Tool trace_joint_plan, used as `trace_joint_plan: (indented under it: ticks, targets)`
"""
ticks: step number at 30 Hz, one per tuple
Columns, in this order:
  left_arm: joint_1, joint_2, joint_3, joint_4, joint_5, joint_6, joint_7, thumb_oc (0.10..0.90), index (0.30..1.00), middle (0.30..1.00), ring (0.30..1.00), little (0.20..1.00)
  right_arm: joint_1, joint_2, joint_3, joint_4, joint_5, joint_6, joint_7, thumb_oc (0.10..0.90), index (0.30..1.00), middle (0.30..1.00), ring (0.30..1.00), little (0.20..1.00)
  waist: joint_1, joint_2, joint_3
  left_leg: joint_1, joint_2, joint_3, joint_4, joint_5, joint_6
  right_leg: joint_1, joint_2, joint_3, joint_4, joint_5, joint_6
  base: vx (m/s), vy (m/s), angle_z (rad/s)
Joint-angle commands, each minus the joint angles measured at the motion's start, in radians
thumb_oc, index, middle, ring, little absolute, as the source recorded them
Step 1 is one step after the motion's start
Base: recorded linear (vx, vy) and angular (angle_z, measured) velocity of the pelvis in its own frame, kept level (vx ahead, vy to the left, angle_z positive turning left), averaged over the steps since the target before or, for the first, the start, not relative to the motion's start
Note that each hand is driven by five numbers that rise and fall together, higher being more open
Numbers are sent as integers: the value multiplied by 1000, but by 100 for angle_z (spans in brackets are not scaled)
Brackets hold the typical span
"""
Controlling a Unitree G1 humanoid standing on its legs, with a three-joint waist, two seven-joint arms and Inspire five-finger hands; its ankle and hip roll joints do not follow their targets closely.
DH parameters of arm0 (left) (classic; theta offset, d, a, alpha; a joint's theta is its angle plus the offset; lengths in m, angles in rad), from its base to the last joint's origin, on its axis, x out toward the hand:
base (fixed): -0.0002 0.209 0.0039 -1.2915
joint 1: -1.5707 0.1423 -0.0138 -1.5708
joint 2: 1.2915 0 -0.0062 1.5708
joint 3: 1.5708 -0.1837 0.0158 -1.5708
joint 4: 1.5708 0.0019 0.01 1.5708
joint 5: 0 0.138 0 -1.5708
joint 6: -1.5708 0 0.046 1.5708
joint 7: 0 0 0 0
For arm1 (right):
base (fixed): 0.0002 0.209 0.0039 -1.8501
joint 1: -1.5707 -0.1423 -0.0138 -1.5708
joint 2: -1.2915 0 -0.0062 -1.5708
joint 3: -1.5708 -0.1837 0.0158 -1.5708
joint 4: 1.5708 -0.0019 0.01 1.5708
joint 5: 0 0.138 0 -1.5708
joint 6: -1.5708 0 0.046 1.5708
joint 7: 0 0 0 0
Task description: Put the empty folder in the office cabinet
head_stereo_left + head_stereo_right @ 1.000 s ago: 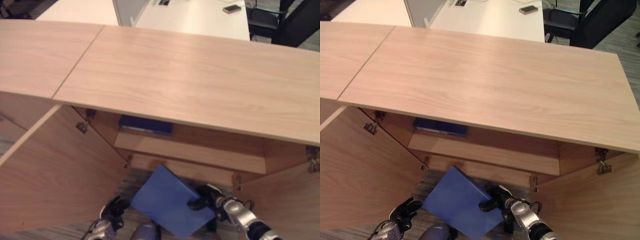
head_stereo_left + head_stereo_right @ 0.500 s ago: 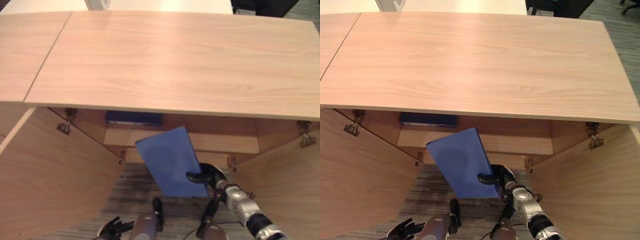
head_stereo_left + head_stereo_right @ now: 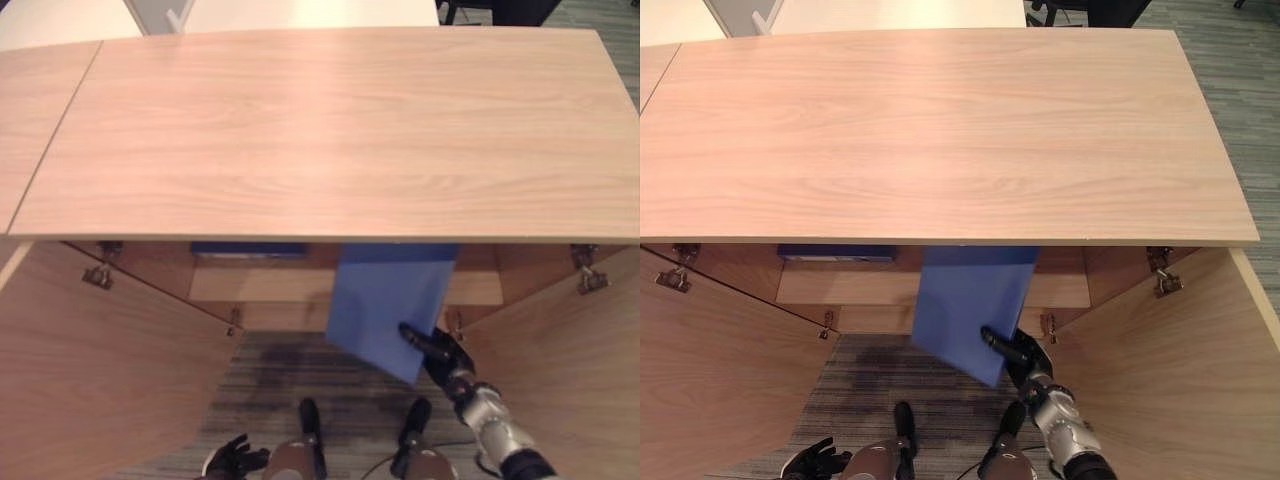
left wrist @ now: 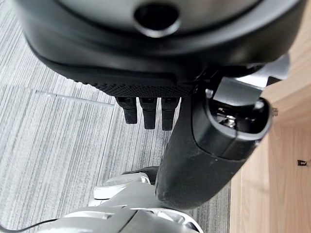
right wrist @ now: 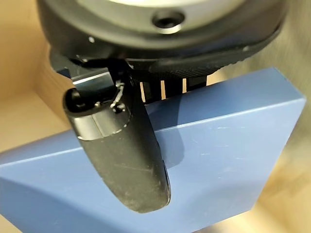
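Bright even light, shaded cabinet interior (image 3: pixel 270 285)

Blue folder at the cabinet mouth, right hand pinching its lower corner

The right hand (image 3: pixel 440 350), coming in from five o'clock, grips the blue folder (image 3: pixel 385 300) at its lower right corner, thumb across the face. The folder's top edge slips under the cabinet's wooden top (image 3: pixel 320 130), in front of the inner shelf (image 3: pixel 250 285). A dark blue item (image 3: pixel 248 248) lies on that shelf at ten o'clock from the folder. Both doors hang open, left door (image 3: pixel 100 370) and right door (image 3: pixel 560 350). The left hand (image 3: pixel 232 460) sits low at seven o'clock, fingers spread.
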Motion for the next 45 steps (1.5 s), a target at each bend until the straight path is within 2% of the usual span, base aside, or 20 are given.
trace_joint_plan:
  ticks: [1, 4, 6, 7, 9, 12, 13, 17, 21, 30, 35, 42, 45]
  targets:
    - [3, -4, -59, -3, -18, -13, 43, 800, 900, 900, 900, 900, -161, 39, -61, -171, 203, -200, -11, 400, 300, 300, 300, 300, 11, 5, 18, -82, 25, -127, 52, -82, -22, -62, -98, 79, 210, -160, 96, -149, -15, 9]
    - [-22, -3, -99, -30, -41, -19, 63, 800, 900, 900, 900, 900, -253, 60, -120, -173, 248, -247, -45, 400, 300, 300, 300, 300, 12, 22, 66, -155, 25, -150, 129, -95, -25, -108, -106, 90, 265, -181, 92, -135, -33, 18]
    - [-32, 7, -122, -50, -48, -20, 81, 800, 900, 900, 900, 900, -302, 79, -160, -220, 302, -307, -47, 400, 300, 300, 300, 300, 11, 37, 99, -230, 29, -173, 206, -108, -28, -144, -111, 98, 315, -207, 87, -133, -52, 16]
    - [-32, 8, -122, -50, -48, -19, 82, 800, 900, 900, 900, 900, -302, 80, -160, -221, 302, -308, -47, 400, 300, 300, 300, 300, 11, 37, 98, -233, 30, -174, 210, -110, -28, -147, -112, 98, 318, -209, 87, -85, -43, 16]
    - [-26, 18, -131, -61, -42, -16, 91, 800, 900, 900, 900, 900, -309, 77, -162, -273, 329, -362, -52, 400, 300, 300, 300, 300, 9, 46, 114, -291, 31, -188, 270, -123, -32, -180, -114, 111, 365, -233, 80, -66, -21, 18]
    - [-18, 23, -132, -62, -36, -11, 94, 800, 900, 900, 900, 900, -307, 92, -181, -301, 334, -384, -68, 400, 300, 300, 300, 300, 8, 52, 120, -336, 35, -194, 318, -138, -34, -222, -117, 124, 409, -249, 77, -69, -16, 7]
    - [-11, 27, -135, -69, -36, -12, 96, 800, 900, 900, 900, 900, -318, 101, -183, -316, 340, -409, -76, 400, 300, 300, 300, 300, 9, 57, 128, -357, 36, -197, 335, -141, -34, -238, -117, 132, 425, -257, 75, -66, -4, -1]
    - [17, 41, -151, -101, -37, -6, 113, 800, 900, 900, 900, 900, -384, 109, -196, -340, 315, -475, -159, 400, 300, 300, 300, 300, 17, 70, 139, -454, 41, -203, 415, -160, -34, -342, -117, 161, 515, -291, 60, -88, -3, -2]
    - [21, 50, -174, -114, -39, -6, 120, 800, 900, 900, 900, 900, -491, 102, -225, -306, 291, -494, -214, 400, 300, 300, 300, 300, 29, 79, 138, -550, 49, -210, 475, -173, -34, -449, -115, 195, 587, -318, 49, -67, 1, 2]
    - [29, 95, -232, -177, -64, -12, 130, 800, 900, 900, 900, 900, -749, -24, -187, -228, 210, -517, -300, 400, 300, 300, 300, 300, 63, 108, 159, -669, 48, -210, 552, -185, -26, -598, -112, 248, 700, -354, 29, -40, -6, -2]
    - [19, 114, -248, -196, -75, -12, 134, 800, 900, 900, 900, 900, -831, -37, -154, -167, 204, -497, -316, 400, 300, 300, 300, 300, 73, 116, 171, -673, 44, -201, 529, -176, -27, -613, -111, 250, 697, -353, 28, -4, -2, -1]
    - [15, 125, -255, -202, -78, -12, 133, 800, 900, 900, 900, 900, -868, -37, -149, -100, 231, -474, -306, 400, 300, 300, 300, 300, 78, 122, 172, -650, 39, -199, 486, -162, -31, -594, -105, 248, 671, -346, 29, 0, 0, 0]
    - [16, 139, -258, -203, -80, -18, 127, 800, 900, 900, 900, 900, -922, -58, -131, -29, 248, -443, -299, 400, 300, 300, 300, 300, 91, 134, 162, -627, 35, -201, 468, -157, -36, -576, -101, 248, 655, -346, 31, 14, -7, 0]
